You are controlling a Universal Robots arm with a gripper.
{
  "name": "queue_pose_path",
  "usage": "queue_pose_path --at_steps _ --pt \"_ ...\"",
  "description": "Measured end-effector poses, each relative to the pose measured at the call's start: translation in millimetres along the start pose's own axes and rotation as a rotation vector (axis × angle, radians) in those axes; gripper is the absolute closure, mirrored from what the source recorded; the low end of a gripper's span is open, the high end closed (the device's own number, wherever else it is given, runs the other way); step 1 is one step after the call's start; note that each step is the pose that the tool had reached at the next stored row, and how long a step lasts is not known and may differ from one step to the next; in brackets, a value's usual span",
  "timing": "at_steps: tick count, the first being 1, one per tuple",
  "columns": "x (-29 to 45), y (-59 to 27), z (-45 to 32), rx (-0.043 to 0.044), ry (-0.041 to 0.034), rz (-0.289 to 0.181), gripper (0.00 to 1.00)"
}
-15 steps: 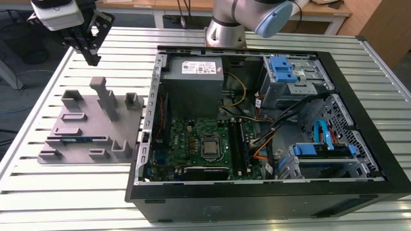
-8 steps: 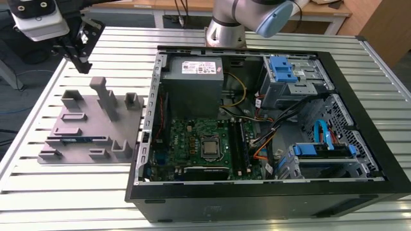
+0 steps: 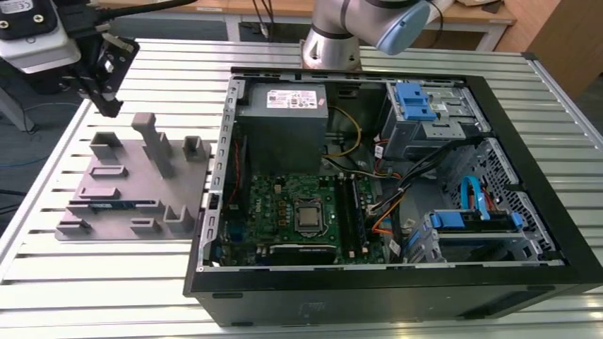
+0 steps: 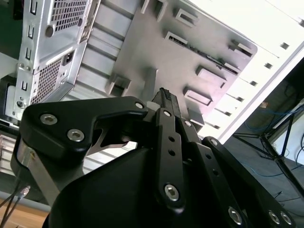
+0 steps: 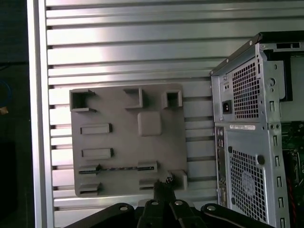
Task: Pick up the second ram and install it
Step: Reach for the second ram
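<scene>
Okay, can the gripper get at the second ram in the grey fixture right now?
Likely yes: the gripper hangs above the grey fixture, and the second ram lies uncovered in its slots, nothing over it.

In the exterior view the room above the grey fixture, in the left half of the frame, is open. Its tall post rises just above the second ram in the frame, and low holders stand at the ends of the ram. The open computer case has its wall just to the right of the fixture; inside, the memory slots are free from above, with orange and black cables near on their right.
</scene>
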State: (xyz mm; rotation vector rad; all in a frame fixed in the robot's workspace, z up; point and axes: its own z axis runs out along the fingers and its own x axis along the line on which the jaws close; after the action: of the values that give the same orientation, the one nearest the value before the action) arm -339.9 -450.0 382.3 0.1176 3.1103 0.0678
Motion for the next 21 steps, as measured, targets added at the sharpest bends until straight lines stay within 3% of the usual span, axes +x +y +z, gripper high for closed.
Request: queue_pose_path --at_steps 21 --pt "25.1 -32.1 3.0 0.0004 -0.0001 0.0 0.89"
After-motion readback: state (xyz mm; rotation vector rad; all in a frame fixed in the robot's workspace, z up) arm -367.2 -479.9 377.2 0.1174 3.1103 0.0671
